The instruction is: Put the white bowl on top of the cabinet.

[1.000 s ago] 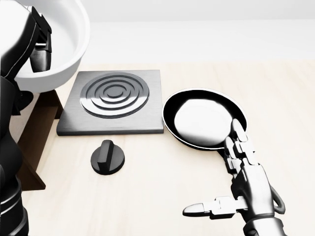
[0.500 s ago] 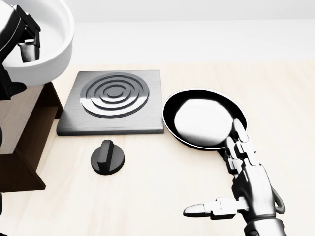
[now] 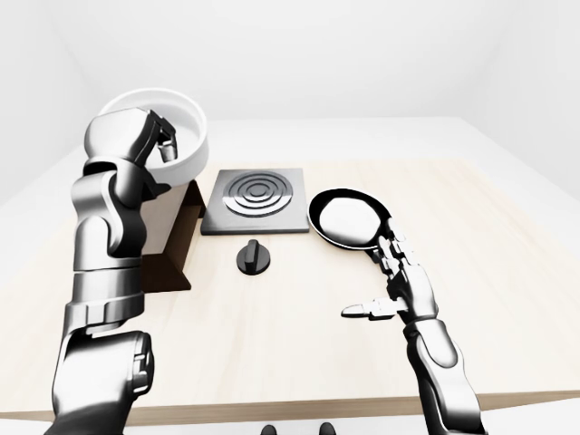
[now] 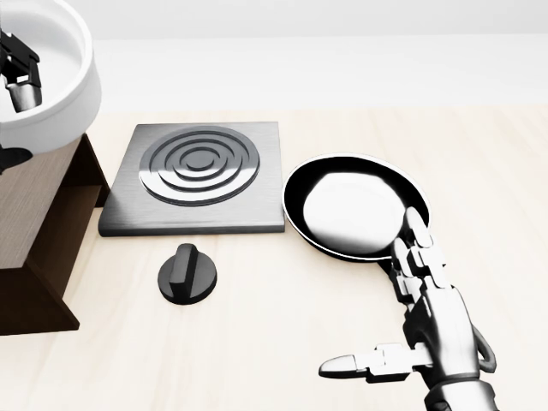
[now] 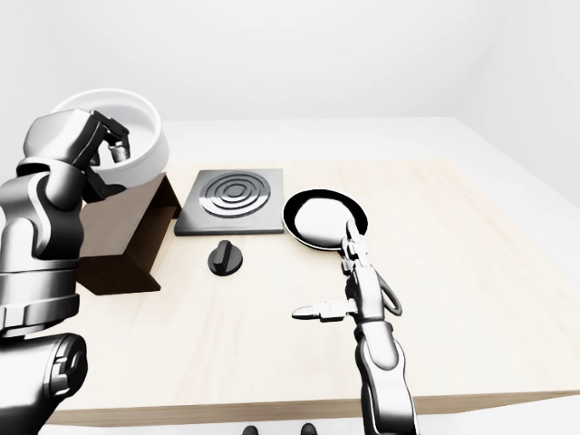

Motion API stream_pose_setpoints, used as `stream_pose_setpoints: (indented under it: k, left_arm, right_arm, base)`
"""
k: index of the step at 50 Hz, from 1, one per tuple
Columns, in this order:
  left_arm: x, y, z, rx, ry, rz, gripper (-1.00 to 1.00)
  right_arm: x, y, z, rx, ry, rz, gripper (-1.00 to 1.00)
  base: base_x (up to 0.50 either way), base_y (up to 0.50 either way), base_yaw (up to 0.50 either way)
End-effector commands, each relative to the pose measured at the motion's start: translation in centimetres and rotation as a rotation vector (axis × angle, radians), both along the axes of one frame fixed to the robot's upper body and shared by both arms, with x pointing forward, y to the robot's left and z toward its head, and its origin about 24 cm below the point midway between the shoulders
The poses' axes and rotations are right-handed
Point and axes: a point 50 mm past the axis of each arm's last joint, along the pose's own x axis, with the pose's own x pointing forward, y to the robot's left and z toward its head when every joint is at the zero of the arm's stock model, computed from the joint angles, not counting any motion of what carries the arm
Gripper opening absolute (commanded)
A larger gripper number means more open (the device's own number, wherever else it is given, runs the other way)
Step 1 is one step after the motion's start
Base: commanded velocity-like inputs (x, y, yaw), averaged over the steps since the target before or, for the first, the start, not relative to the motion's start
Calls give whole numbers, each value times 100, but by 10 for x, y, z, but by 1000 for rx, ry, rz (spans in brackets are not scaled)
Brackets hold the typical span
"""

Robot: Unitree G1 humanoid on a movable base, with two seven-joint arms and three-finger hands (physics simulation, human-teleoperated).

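Observation:
The white bowl [image 4: 60,94] is at the top left of the head view, over the top of the brown wooden cabinet [image 4: 38,223]. My left hand [image 3: 156,143] is shut on the bowl's rim, with one finger [image 4: 21,73] inside the bowl and the other outside. I cannot tell whether the bowl touches the cabinet's top. The bowl [image 3: 188,136] and the cabinet [image 3: 174,249] also show in the left-eye view. My right hand [image 4: 377,300] is open and empty, low on the right, just below the pan.
A dark square hob plate [image 4: 201,171] with rings lies right of the cabinet. A black frying pan [image 4: 355,205] lies right of the plate. A black knob [image 4: 187,274] lies below the plate. The wooden table [image 3: 507,272] runs on past the view's bottom.
My left arm has carried the bowl to the left in the head view, and more of the cabinet's top now shows. The right hand has not moved.

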Motion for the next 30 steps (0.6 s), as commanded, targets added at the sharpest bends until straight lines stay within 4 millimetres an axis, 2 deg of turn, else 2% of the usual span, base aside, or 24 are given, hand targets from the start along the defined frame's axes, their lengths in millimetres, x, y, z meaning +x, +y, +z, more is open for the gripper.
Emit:
stream_pose_setpoints:
  k: [1,17,30]
  left_arm:
    - [1,15,-2,-46,-67,32,-100]
    - [5,40,-16,-120,-63,101,-100]
    - [12,54,-14,-169,-85,151,-100]
  right_arm:
    - [-1,0,0,-1,-2,0,100]
    - [0,2,-1,-3,3,3,100]
    - [0,2,-1,-4,3,4,100]
  base:
    - [0,0,0]
    - [0,0,0]
    - [0,0,0]
